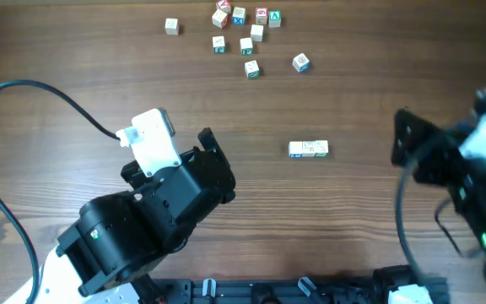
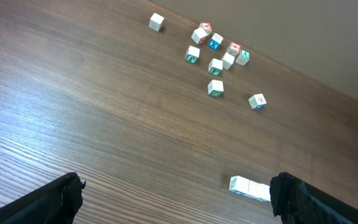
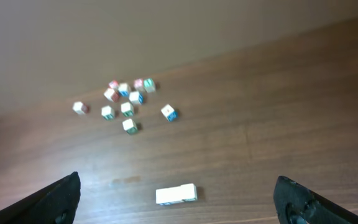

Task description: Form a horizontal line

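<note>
The horizontal line (image 1: 309,149) is a short row of pale cubes touching side to side, lying flat on the wooden table right of centre. My left gripper (image 1: 220,165) is open, low and to the left of the row with bare table between them. In the left wrist view the row (image 2: 249,187) lies just inside the right fingertip (image 2: 291,196). My right gripper (image 1: 400,139) is open too, off to the right of the row. The right wrist view has the row (image 3: 176,194) midway between the wide-apart fingertips (image 3: 61,199), touching neither.
Several loose letter cubes (image 1: 245,25) lie scattered at the far edge of the table, also seen as loose cubes (image 2: 216,53) and loose cubes (image 3: 126,99). One cube (image 1: 171,26) sits apart on the left. A black cable (image 1: 7,93) loops over the left side.
</note>
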Motion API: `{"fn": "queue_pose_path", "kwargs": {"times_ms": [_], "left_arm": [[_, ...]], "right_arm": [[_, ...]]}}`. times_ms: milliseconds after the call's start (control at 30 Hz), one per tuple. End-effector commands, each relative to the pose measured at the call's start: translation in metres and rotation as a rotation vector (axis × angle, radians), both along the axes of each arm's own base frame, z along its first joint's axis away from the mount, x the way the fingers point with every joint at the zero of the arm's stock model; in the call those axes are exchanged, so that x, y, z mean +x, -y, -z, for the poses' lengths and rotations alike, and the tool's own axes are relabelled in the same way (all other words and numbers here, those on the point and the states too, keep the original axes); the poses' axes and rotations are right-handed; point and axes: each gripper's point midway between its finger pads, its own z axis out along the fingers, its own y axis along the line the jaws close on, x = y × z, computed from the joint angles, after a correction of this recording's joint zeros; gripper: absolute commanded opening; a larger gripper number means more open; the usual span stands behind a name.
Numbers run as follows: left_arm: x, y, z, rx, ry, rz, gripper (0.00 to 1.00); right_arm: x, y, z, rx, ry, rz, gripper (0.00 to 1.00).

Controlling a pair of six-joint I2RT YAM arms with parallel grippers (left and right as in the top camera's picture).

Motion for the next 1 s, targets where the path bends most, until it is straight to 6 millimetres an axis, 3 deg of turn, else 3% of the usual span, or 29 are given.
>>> {"fn": "queue_pose_path", "kwargs": {"times_ms": [0,267,367,433,533,667,800,967], "left_arm": [[0.001,-0.003,-0.003,0.02,0.019,-0.014,1.0],[0.001,-0.003,-0.003,0.02,0.019,-0.014,1.0],[0.001,-0.003,-0.003,0.02,0.019,-0.014,1.0],[0.001,-0.003,-0.003,0.02,0.019,-0.015,1.0],[0.001,-0.003,-0.003,0.02,0.019,-0.014,1.0],[0.001,-0.003,-0.003,0.02,0.019,-0.015,1.0],[0.001,-0.003,-0.003,0.02,0.019,-0.015,1.0],[0.001,-0.003,-0.003,0.02,0.019,-0.014,1.0]], "right_arm": [[-0.048,0.009,-0.025,0.019,0.153,0.012,1.0],[-0.131,0.044,-0.077,0.054,0.555,0.147,1.0],[-0.149,0.048,-0.085,0.078,0.699,0.174,1.0],[-0.15,0.051,-0.079,0.09,0.763,0.203,1.0],[-0.136,0.054,-0.062,0.187,0.841,0.261,1.0],[-0.098,0.059,-0.029,0.456,0.893,0.313,1.0],[-0.046,0.06,0.031,0.7,0.813,0.342,1.0],[-0.011,0.06,0.089,0.885,0.732,0.374,1.0]]}}
